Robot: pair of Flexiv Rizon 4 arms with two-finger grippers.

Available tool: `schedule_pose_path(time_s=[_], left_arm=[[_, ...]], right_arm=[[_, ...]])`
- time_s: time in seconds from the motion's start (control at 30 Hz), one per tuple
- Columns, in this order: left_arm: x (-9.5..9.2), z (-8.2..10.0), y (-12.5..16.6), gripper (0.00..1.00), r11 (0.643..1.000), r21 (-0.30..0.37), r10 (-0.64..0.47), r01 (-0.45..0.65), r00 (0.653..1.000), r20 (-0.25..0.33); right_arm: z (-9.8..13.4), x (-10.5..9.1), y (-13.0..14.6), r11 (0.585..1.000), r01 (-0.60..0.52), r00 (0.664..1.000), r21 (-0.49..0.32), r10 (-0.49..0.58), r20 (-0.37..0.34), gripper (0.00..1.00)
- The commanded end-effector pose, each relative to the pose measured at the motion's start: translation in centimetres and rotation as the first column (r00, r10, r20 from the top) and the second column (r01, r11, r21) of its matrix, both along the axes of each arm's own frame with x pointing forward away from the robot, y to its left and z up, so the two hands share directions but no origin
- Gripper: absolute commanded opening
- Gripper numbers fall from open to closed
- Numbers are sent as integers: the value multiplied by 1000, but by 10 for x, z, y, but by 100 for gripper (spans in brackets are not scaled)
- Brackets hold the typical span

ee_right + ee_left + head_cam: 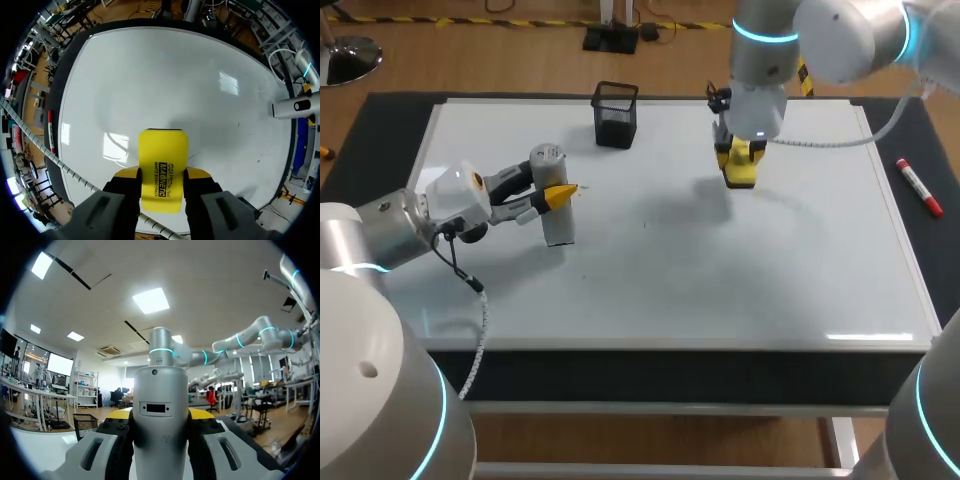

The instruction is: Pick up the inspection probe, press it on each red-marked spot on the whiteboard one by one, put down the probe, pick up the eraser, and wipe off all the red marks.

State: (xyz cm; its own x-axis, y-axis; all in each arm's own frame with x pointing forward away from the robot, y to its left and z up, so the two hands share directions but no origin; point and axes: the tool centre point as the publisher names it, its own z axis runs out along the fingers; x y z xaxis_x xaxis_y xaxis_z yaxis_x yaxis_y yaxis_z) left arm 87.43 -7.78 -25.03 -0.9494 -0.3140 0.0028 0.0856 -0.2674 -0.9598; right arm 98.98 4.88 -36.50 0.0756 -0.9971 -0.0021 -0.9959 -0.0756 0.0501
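Probe [558, 228] upright on whiteboard [720, 290], left side, clamped between fingers of left gripper [560, 195]. Farther, right of centre, right gripper [742, 155] pinches yellow eraser [741, 176] low over board; contact unclear. Black holder [616, 115] at far edge.

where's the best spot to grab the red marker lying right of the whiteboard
Probably mid-barrel of the red marker, from straight above, with the fingers closing across its thin width. It lies flat and slanted on the dark mat, with both long sides free.
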Motion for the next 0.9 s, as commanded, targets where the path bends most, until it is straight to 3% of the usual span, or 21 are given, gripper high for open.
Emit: schedule_pose_path(time_s=[0.03,0.53,0.9], left_arm=[[0,-1,-1,0,1000,-5,2,-2,1000,4],[0,-1,-1,0,1000,-5,2,-2,1000,4],[0,-1,-1,0,1000,-5,2,-2,1000,4]], right_arm=[[4,7,2,1000,-2,999,-16,2,-35,0],[1,8,1,1000,7,999,-24,-8,-44,0],[-9,53,27,999,11,999,-34,-12,-48,0]])
